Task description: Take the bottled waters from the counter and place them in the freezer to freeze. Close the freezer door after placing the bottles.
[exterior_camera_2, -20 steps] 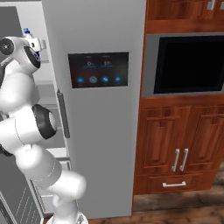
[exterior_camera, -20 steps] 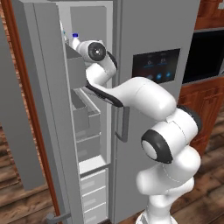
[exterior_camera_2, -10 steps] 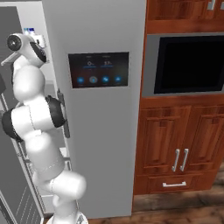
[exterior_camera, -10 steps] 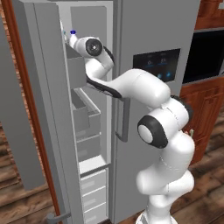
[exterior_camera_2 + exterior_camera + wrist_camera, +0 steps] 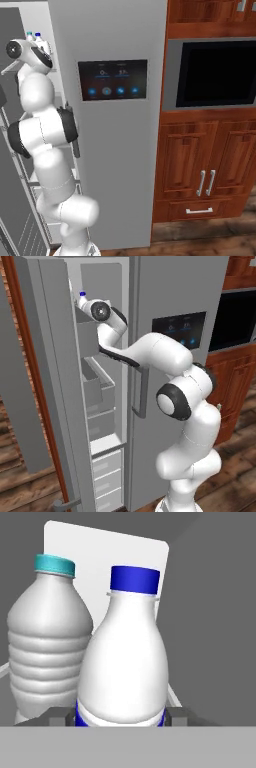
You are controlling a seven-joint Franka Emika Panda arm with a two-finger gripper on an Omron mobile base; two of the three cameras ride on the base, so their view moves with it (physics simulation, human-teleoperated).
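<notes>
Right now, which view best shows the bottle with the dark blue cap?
The hand view: the blue-capped bottle stands close-up between the fingers. Both base views catch little beyond its cap, behind the wrist.

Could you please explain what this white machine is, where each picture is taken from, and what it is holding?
The white machine is a robot arm on a base that can drive. Two cameras ride on that base, behind the arm to its left and to its right; the third sits on the hand and looks along the tool. The arm reaches into the open freezer, the narrow left compartment of the tall grey fridge. In the hand view, the tool is shut on a bottled water with a dark blue cap, gripped low on its body. Beside it stands a second bottle with a lighter cap, upright inside the freezer. The freezer door stands open at the left.
</notes>
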